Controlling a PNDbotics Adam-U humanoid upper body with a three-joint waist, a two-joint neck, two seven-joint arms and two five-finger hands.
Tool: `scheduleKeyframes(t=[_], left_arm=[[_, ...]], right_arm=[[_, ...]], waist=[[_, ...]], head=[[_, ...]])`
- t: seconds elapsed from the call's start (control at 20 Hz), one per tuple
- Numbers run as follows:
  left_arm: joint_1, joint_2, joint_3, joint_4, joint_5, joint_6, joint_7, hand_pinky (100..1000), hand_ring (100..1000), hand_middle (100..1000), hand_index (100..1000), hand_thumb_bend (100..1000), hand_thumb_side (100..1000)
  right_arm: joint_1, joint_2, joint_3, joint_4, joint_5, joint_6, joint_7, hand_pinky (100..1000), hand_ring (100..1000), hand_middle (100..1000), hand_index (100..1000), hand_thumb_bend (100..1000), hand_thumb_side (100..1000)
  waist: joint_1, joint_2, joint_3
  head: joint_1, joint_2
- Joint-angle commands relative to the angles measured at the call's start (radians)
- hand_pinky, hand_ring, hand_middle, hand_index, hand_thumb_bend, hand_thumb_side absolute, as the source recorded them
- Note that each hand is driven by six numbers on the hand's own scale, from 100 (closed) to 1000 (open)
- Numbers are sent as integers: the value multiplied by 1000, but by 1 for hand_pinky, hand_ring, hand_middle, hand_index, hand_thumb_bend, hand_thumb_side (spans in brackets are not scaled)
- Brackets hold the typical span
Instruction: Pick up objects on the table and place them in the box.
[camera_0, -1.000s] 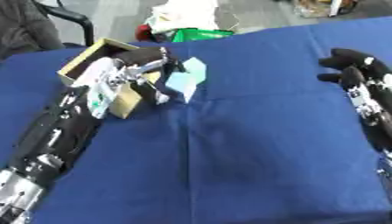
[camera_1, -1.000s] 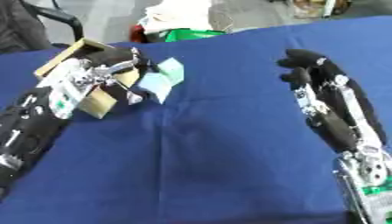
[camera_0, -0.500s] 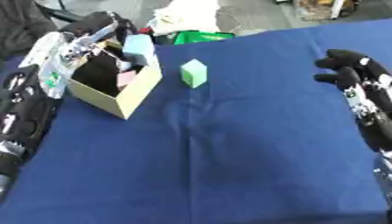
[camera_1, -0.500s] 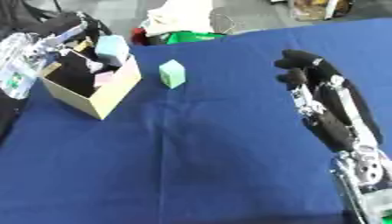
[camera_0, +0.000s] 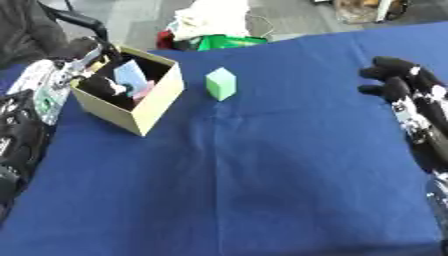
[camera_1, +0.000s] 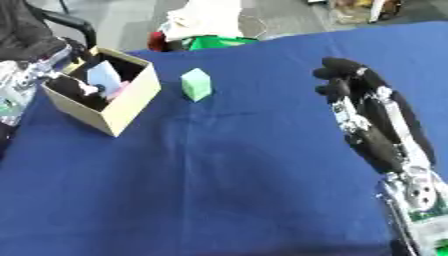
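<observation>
A tan cardboard box (camera_0: 154, 107) stands open at the table's far left. Inside it a light blue block (camera_0: 129, 76) leans upright over something pink (camera_0: 145, 90). A green block (camera_0: 220, 83) sits on the blue cloth just right of the box, with nothing touching it. My left hand (camera_0: 80, 52) is at the box's far-left rim and reaches into its dark interior; whether it holds the blue block is hidden. My right hand (camera_1: 367, 107) hovers at the right, well away from the green block, fingers relaxed and holding nothing.
The blue tablecloth (camera_0: 262, 175) covers the whole table. Beyond the far edge lie a white cloth (camera_0: 214, 20) and a green item (camera_0: 229, 42). A black chair (camera_0: 35, 25) stands at the upper left behind the box.
My left hand lifted the light blue block from beside the box and brought it over, then down into, the box. The green block now stands uncovered. My right hand stayed put.
</observation>
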Motion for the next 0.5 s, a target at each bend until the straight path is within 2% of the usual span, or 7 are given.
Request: scheduleKeyframes(t=[0.05,0.3,0.5], left_arm=[[-29,11,0,-44,0,-7,26,773,736,737,876,710,442],[-68,-22,-44,-132,25,-52,14,773,734,718,863,680,442],[-114,-70,-77,-156,20,-86,-22,775,732,710,860,667,443]], right_arm=[[-9,-3,-4,-13,-3,-1,-1,779,847,708,841,100,620],[-10,-4,-1,-13,-4,-1,2,779,847,708,841,100,619],[-12,-3,3,-13,-7,-1,6,778,847,708,841,100,619]], waist=[[-3,-15,-1],[-3,-18,-8],[-1,-18,-22]], head=[[0,-6],[4,-4],[12,-4]])
